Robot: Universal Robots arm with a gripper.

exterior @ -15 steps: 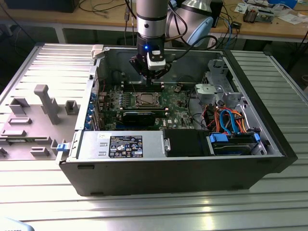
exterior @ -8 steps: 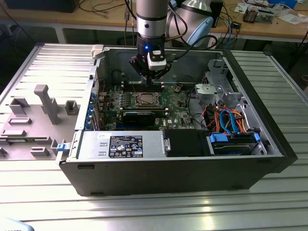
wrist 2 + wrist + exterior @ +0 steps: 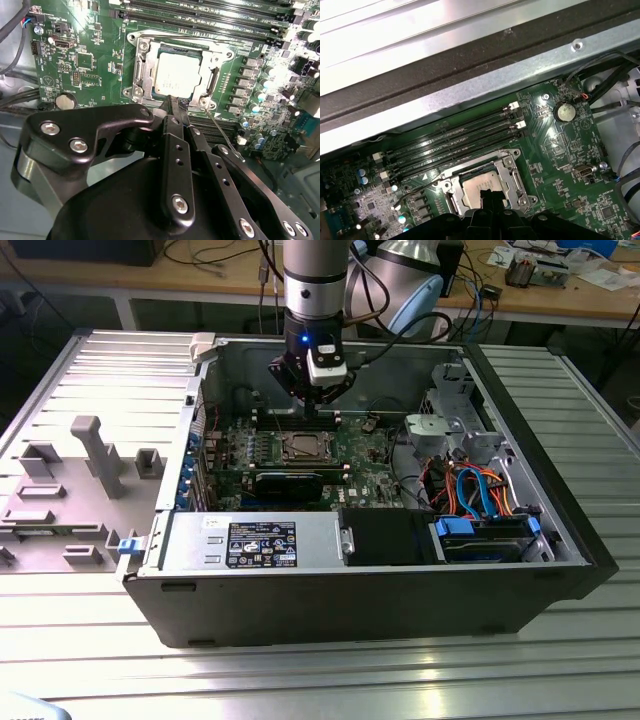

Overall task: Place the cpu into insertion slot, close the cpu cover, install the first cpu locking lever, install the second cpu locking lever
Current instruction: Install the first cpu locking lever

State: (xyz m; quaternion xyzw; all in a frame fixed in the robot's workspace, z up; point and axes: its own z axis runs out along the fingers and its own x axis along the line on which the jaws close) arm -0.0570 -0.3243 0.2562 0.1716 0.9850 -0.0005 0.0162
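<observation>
The cpu [image 3: 176,75] lies flat in the insertion slot [image 3: 141,75] of the green motherboard, its silvery top showing. The cpu cover [image 3: 216,59] is down around it as a metal frame. One thin locking lever [image 3: 222,131] sticks out loose from a socket corner; another wire lever [image 3: 190,38] lies along the socket's edge by the memory slots. My gripper [image 3: 173,101] is shut with nothing in it, its tips just over the socket's edge beside the loose lever. The exterior view shows my gripper [image 3: 313,400] hanging above the socket [image 3: 303,447]. In the first wrist view the cpu [image 3: 476,186] sits just beyond the fingertips [image 3: 490,197].
The motherboard sits in an open computer case [image 3: 520,585] on a ribbed metal table. Long memory slots [image 3: 455,142] run beside the socket. A power supply [image 3: 250,540], drive cage [image 3: 455,425] and coloured cables [image 3: 470,490] crowd the case. A grey fixture [image 3: 95,455] stands at the exterior view's left.
</observation>
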